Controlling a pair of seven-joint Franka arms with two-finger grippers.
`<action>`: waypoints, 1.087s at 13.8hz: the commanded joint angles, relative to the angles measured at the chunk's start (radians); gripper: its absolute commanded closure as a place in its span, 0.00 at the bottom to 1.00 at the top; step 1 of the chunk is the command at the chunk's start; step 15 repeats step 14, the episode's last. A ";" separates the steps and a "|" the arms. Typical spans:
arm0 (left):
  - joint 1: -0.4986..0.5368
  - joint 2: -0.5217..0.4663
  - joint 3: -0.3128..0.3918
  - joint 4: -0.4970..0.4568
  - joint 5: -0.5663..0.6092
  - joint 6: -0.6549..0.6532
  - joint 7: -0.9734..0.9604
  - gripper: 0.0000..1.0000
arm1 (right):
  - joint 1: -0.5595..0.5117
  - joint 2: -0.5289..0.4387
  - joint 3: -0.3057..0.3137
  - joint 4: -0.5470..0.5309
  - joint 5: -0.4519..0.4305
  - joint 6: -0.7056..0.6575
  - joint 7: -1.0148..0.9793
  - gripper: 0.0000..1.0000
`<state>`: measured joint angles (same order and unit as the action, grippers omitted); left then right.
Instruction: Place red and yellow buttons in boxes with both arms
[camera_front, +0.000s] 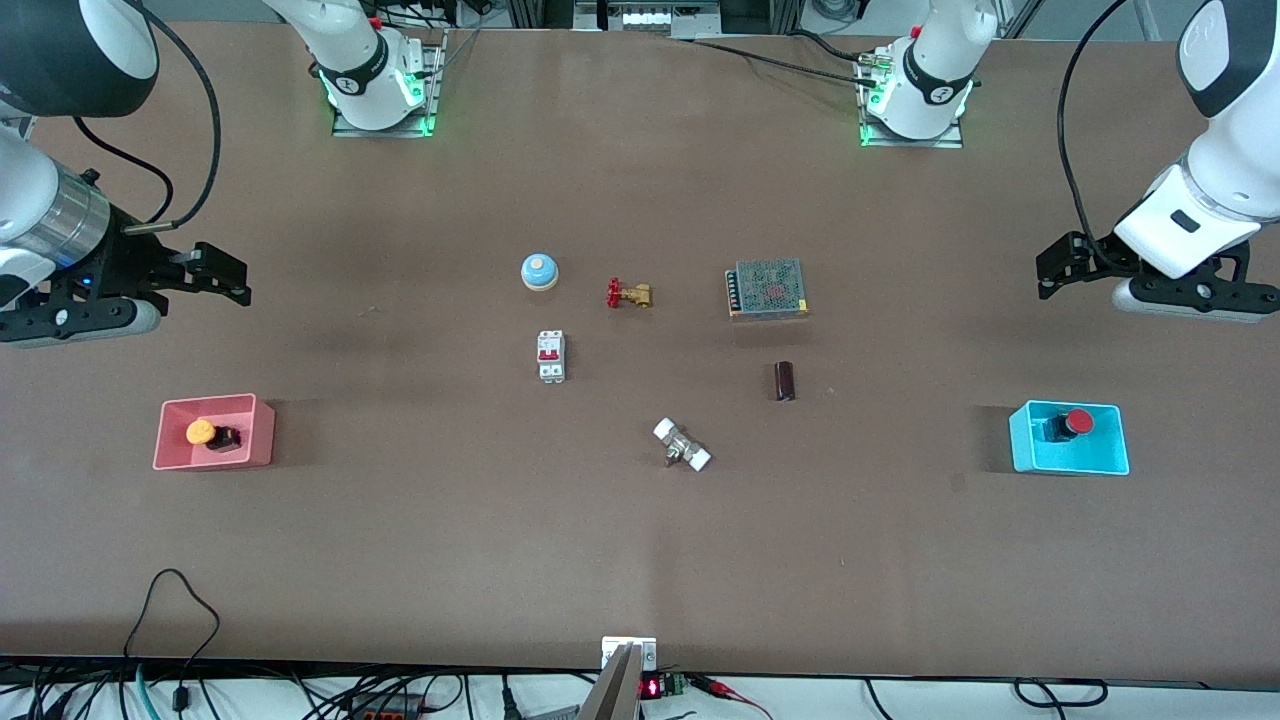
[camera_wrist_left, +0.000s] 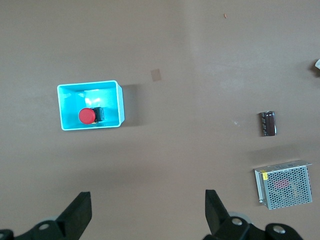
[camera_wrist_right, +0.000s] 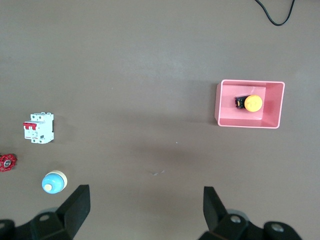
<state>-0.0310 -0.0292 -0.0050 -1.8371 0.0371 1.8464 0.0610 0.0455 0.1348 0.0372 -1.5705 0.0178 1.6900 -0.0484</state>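
- We see the right gripper (camera_front: 225, 275) up over bare table at the right arm's end; its fingers (camera_wrist_right: 77, 207) are spread wide and hold nothing.
- We find the pink box (camera_front: 213, 433) on the table at that same end, with the yellow button (camera_front: 203, 432) lying on its side inside it.
- In the middle of the table we see a pale blue dome (camera_front: 539, 271), a brass valve (camera_front: 629, 294), a white breaker (camera_front: 551, 355), a white-capped fitting (camera_front: 682, 445), a small dark cylinder (camera_front: 784, 381) and a metal mesh unit (camera_front: 767, 288), all well apart.
- We find the cyan box (camera_front: 1068, 438) at the left arm's end, the red button (camera_front: 1070, 423) lying inside it.
- We see the left gripper (camera_front: 1058, 265) over bare table there, its fingers (camera_wrist_left: 214, 210) wide apart and empty.
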 joint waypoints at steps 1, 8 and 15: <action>0.010 0.003 -0.009 0.010 0.011 -0.015 -0.004 0.00 | 0.001 0.008 0.000 0.027 0.004 -0.026 0.012 0.00; 0.010 0.009 -0.009 0.024 0.011 -0.018 -0.004 0.00 | -0.001 0.008 0.000 0.026 -0.001 -0.027 0.001 0.00; 0.010 0.011 -0.009 0.033 0.011 -0.032 -0.003 0.00 | -0.004 0.009 -0.002 0.027 -0.003 -0.026 -0.001 0.00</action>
